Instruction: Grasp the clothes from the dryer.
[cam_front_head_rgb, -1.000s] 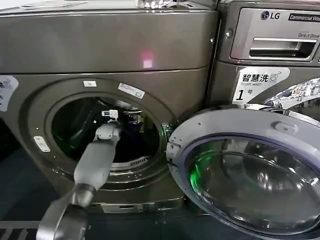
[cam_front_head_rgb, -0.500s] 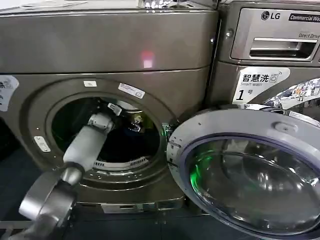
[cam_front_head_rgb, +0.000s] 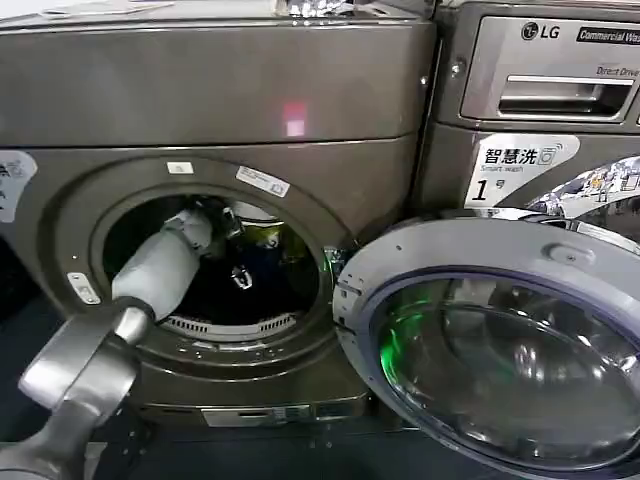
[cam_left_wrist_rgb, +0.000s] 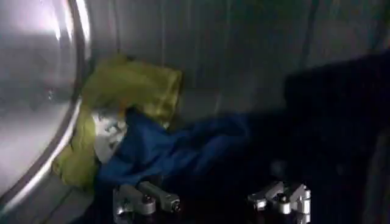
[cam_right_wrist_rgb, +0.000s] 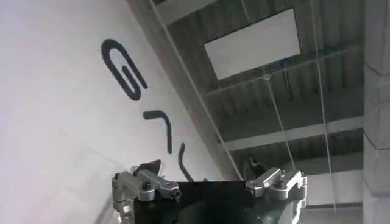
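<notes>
The dryer (cam_front_head_rgb: 200, 90) stands with its round port open, and my left arm reaches in through it. In the drum lie the clothes (cam_front_head_rgb: 262, 262), dark navy with a yellow-green piece (cam_front_head_rgb: 265, 238) at the back. My left gripper (cam_front_head_rgb: 240, 275) hangs over the dark fabric. In the left wrist view the blue fabric (cam_left_wrist_rgb: 177, 152) and the yellow-green piece (cam_left_wrist_rgb: 131, 91) lie against the drum wall. My left gripper (cam_left_wrist_rgb: 213, 204) is open just short of them, with only dark cloth behind the gap. My right gripper (cam_right_wrist_rgb: 210, 185) is open and holds nothing, pointing up at a wall and ceiling.
The dryer's glass door (cam_front_head_rgb: 500, 340) hangs wide open to the right of the port, low and near me. The silver LG machine (cam_front_head_rgb: 540, 90) stands at the right. The port's rim (cam_front_head_rgb: 75, 250) loosely surrounds my left forearm.
My left forearm has swung towards the port's left side, and the gripper has moved lower and nearer the navy clothes. The clothes lie as before.
</notes>
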